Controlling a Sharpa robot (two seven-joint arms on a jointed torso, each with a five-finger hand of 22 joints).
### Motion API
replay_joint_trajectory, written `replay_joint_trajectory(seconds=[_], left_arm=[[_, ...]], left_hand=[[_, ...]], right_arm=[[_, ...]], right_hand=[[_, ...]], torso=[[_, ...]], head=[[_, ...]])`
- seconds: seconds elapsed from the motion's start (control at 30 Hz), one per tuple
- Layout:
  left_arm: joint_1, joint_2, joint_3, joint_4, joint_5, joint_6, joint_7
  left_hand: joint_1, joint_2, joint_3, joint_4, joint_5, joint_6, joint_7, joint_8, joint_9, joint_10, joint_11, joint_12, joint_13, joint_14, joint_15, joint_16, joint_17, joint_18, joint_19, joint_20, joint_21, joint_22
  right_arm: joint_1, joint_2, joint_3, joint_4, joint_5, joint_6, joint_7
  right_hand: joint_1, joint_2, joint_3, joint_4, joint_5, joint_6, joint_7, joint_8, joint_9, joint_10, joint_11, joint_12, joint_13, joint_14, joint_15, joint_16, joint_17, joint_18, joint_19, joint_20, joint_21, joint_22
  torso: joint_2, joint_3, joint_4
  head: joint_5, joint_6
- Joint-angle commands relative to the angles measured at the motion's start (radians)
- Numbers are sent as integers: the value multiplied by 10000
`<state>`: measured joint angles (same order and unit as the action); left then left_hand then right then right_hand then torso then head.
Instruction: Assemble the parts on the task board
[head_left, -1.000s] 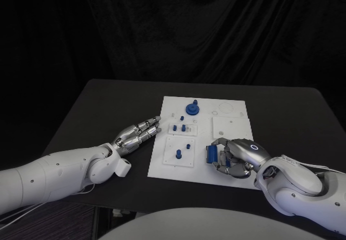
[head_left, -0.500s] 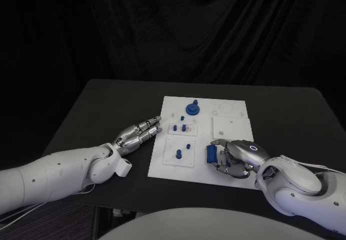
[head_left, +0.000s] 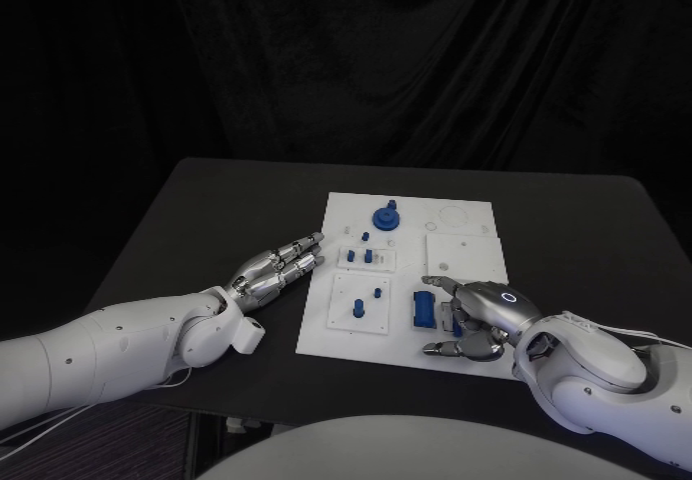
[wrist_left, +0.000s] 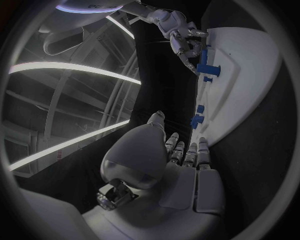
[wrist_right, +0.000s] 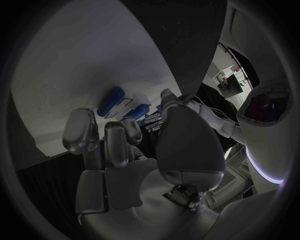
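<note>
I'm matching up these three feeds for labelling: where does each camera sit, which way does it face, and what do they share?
Head view: on the robot's head, looking down at the task board; shows both arms, left hand and right hand.
Left wrist view: behind the left hand, facing along the task board to the right hand.
Right wrist view: behind the right hand, facing the task board.
Shared: the blue part by the right hand.

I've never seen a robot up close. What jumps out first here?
A white task board dotted with small blue parts sits mid-table. The right hand hovers at its near edge, fingers spread beside a blue cylinder lying on the board. The left hand rests flat just off the board's left edge.
</note>
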<state>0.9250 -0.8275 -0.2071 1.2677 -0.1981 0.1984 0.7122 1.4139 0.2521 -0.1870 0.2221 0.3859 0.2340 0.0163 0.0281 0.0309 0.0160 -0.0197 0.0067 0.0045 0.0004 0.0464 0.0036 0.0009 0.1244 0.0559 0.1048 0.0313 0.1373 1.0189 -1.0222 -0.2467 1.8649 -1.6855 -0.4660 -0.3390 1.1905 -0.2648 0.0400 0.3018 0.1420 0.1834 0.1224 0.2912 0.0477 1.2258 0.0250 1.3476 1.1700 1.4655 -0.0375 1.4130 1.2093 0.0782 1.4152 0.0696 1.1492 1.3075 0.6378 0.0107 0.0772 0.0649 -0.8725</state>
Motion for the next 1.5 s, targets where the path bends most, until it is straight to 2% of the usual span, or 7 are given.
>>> replay_joint_trajectory(seconds=[0.03,0.2,0.37,0.57,0.9,1.07,1.5], left_arm=[[-77,3,-37,15,-11,77,169],[-89,-24,-37,31,-11,56,196],[-95,-98,-37,136,-10,-83,300],[-91,-530,-36,833,-10,-730,603],[341,-1249,-35,1737,-10,-1684,1196],[474,-1469,-34,1979,-10,-1980,1412],[531,-1401,-37,2021,-11,-2170,2028]], left_hand=[[-92,18,16,57,-25,-6,27,31,4,4,39,-21,1,-4,34,-36,-9,84,-30,73,-2,-16],[-92,18,16,57,-25,-6,27,31,4,4,39,-21,1,-4,34,-36,-9,84,-30,73,-2,-16],[-83,-6,13,49,-24,6,30,33,6,7,40,-20,2,-4,35,-36,-9,85,-30,75,-2,-21],[12,-165,-13,-9,124,228,45,77,35,80,61,-1,20,-4,-108,-36,-9,136,-18,-8,9,-22],[146,-161,-5,61,687,585,94,104,58,231,130,25,47,-4,-348,-36,-9,254,-16,-134,17,-63],[-632,49,-626,714,-505,740,209,98,64,326,242,38,61,-4,-405,-36,-9,299,-7,-155,34,-97],[-895,208,-980,705,-1584,974,332,118,80,670,375,88,109,-4,-386,-36,-9,255,-7,-178,44,-144]], right_arm=[[-16,-115,1,113,-23,-359,-24],[62,-417,3,349,-23,-978,173],[666,-954,2,756,271,-1211,113],[1725,-1477,0,1040,1835,-523,-304],[2286,-1441,-2,597,5402,1046,-1498],[2257,-1336,-3,485,6305,1587,-2255],[1914,-1092,-4,334,6756,2529,-3009]], right_hand=[[-125,-80,-63,9,-191,57,-21,91,23,51,-5,45,11,59,-56,15,22,83,24,-51,80,1486],[-188,255,245,-7,22,660,37,678,146,142,31,114,107,85,-31,30,54,70,59,-36,138,1501],[-22,1760,1400,-104,2602,3479,132,2698,668,870,124,634,940,236,41,173,335,-13,274,38,579,1618],[244,1847,1746,-155,3663,4734,-66,3726,1142,2151,88,1450,2345,500,-3,476,960,-179,636,3,1448,1847],[1011,1897,1852,-369,3389,4094,-160,5532,2166,3450,-7,2232,4008,730,-58,904,1910,-343,926,-69,2309,2059],[650,2131,1758,-112,3239,3933,-294,6293,2582,3450,-49,2232,4008,768,-123,995,2109,-370,967,-116,2473,2097],[-177,2265,1531,-177,2112,4165,-554,7097,3116,3450,-305,2232,4008,826,-326,1131,2405,-442,1069,-299,2841,2191]], torso=[[-3,-4,-3],[0,1,-10],[2,-2,-1],[-16,-30,10],[-19,-8,10],[-16,-22,-13],[-3,-33,-4]], head=[[16,-1],[12,-1],[-34,-1],[-176,-1],[-292,-1],[-430,-1],[-754,-1]])
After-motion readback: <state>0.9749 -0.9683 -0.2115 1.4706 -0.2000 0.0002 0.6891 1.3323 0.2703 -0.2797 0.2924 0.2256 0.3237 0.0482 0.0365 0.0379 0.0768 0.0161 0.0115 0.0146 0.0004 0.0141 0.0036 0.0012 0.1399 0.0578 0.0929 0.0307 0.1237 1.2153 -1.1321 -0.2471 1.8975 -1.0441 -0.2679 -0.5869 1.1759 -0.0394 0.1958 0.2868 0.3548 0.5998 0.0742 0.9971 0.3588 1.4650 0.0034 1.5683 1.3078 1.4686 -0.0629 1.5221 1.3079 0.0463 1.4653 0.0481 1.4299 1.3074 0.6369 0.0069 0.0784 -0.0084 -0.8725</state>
